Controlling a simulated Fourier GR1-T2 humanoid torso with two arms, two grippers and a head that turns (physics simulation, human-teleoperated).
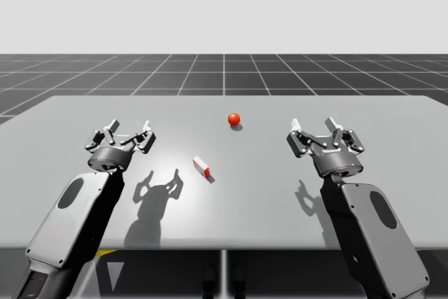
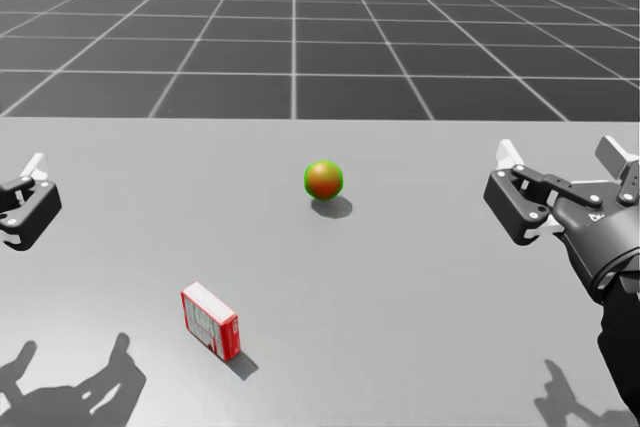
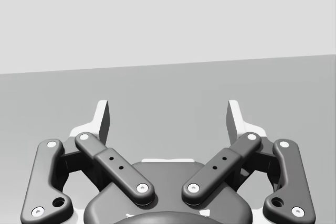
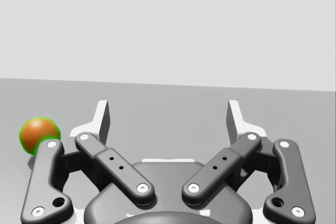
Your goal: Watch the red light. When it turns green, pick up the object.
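Observation:
A small ball light [image 1: 234, 119] rests at the table's middle back. It looks red in the high view; in the head view the ball [image 2: 324, 180] is orange-red with a green rim, and likewise in the right wrist view [image 4: 39, 135], off to the side of the fingers. A small red and white box [image 1: 201, 167] [image 2: 209, 321] lies on the table between my arms, nearer the left one. My left gripper [image 1: 128, 131] [image 2: 25, 202] [image 3: 168, 116] hovers open and empty left of the box. My right gripper [image 1: 325, 134] [image 2: 562, 162] [image 4: 168, 116] hovers open and empty to the right.
The grey table [image 1: 392, 117] stretches wide around both arms. Its front edge runs just above the bottom of the high view. A dark grid floor [image 2: 290, 37] lies beyond the far edge.

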